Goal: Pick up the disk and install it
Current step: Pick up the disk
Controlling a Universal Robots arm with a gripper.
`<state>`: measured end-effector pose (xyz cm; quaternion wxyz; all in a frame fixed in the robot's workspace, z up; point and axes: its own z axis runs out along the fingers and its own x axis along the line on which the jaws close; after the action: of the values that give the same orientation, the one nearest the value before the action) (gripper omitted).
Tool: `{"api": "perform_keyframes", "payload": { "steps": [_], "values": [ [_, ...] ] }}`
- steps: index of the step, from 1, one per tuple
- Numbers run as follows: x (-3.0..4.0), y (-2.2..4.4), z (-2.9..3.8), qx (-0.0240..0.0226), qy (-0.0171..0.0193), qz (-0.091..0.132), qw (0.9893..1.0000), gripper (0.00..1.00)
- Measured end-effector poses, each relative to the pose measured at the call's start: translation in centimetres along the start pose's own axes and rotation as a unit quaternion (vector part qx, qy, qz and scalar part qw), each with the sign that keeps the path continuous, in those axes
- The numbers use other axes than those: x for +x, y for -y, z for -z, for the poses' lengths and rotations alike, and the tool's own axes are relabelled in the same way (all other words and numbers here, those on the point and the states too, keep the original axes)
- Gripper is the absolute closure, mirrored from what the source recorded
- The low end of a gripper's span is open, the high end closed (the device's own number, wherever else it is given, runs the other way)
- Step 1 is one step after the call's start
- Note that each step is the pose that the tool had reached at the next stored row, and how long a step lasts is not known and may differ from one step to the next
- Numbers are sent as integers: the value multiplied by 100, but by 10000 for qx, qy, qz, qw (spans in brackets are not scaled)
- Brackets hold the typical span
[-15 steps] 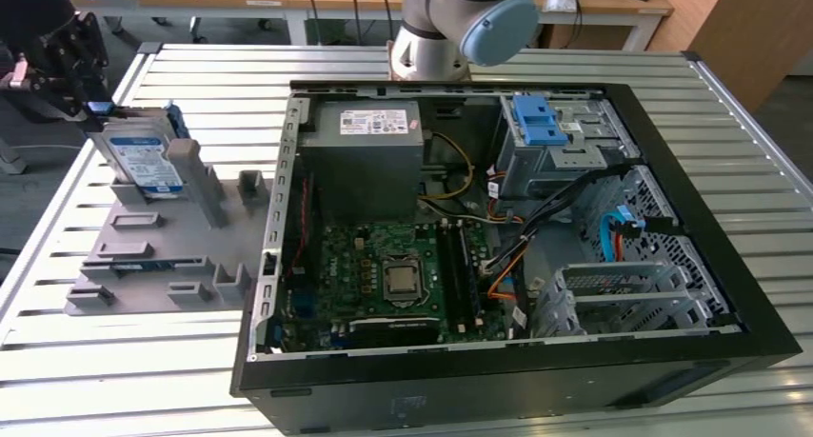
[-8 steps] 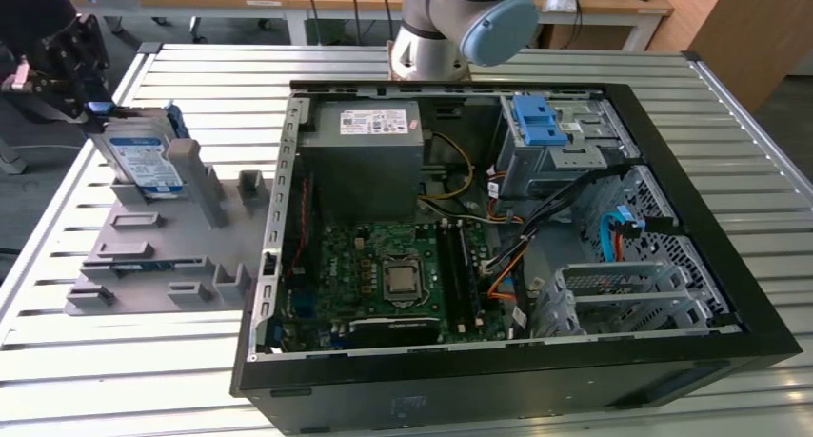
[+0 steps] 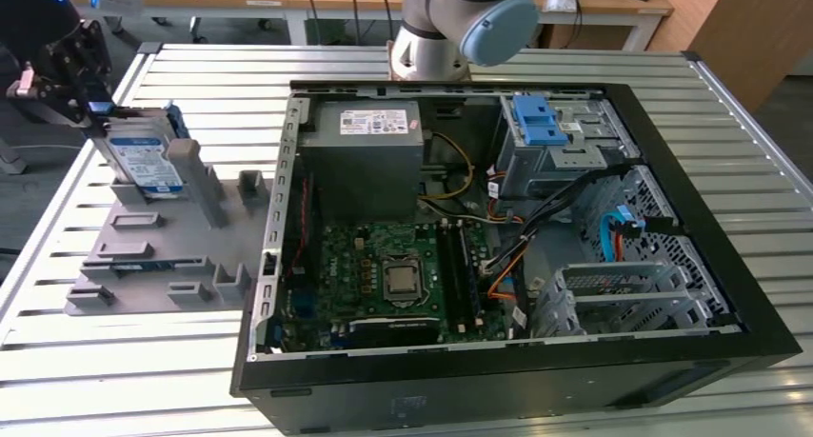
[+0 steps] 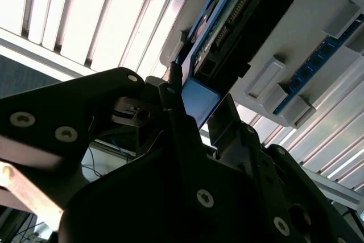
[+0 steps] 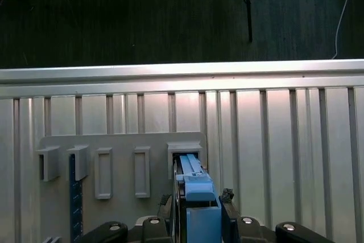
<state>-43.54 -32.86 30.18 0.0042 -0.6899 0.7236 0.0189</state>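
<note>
The disk [image 3: 140, 163] stands on edge in a slot of the grey holder [image 3: 152, 266], at the exterior view's left, outside the computer case. It is silver with a white-and-blue label and a blue frame. My gripper [image 3: 105, 113] is at the disk's upper end. In the first wrist view the disk's blue frame [image 5: 200, 197] runs down into the holder slot, and the gripper [image 5: 196, 200] has a finger pressed against each side of it. The second wrist view shows the same blue end [image 4: 200, 98] clamped between the black fingers [image 4: 173, 86].
The open computer case [image 3: 483, 380] lies on the slatted metal table [image 3: 128, 361]. It holds a grey power-supply box [image 3: 368, 132], the motherboard [image 3: 381, 275] and a drive cage with a light-blue latch [image 3: 540, 123]. The arm's base [image 3: 445, 28] stands behind the case.
</note>
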Motion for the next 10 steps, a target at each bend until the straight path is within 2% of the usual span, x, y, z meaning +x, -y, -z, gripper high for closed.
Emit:
{"api": "perform_keyframes", "payload": {
  "steps": [10],
  "values": [
    [0, 4, -24, 4, 3, -108, 9999, 55]
  ]
}}
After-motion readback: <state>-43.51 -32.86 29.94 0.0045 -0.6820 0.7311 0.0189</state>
